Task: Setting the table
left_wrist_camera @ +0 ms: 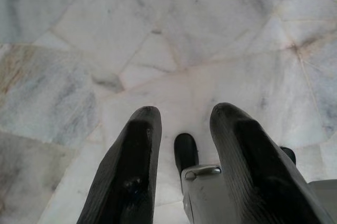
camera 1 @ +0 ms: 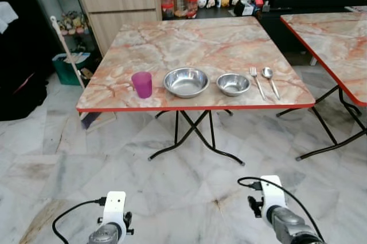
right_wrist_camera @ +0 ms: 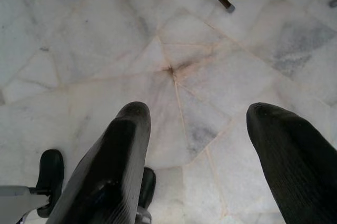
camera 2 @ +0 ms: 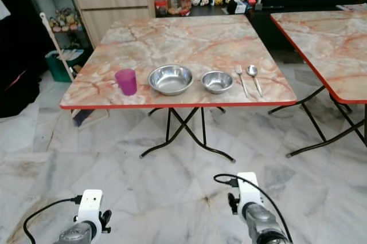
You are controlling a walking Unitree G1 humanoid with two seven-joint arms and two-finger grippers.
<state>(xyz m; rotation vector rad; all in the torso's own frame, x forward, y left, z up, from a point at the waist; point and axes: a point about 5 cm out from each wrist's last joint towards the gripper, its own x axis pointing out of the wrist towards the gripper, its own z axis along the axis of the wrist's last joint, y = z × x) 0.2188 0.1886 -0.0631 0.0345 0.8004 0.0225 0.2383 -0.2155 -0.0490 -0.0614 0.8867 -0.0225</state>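
Left eye view: you stand back from the bench; along its near edge sit a purple cup, large steel bowl, small steel bowl, fork and spoon, in a row, apart. Left pincer slightly spread, right pincer spread wide, both empty over the marble floor. Judged step: approach. Next you need to walk closer and raise an arm to the first piece
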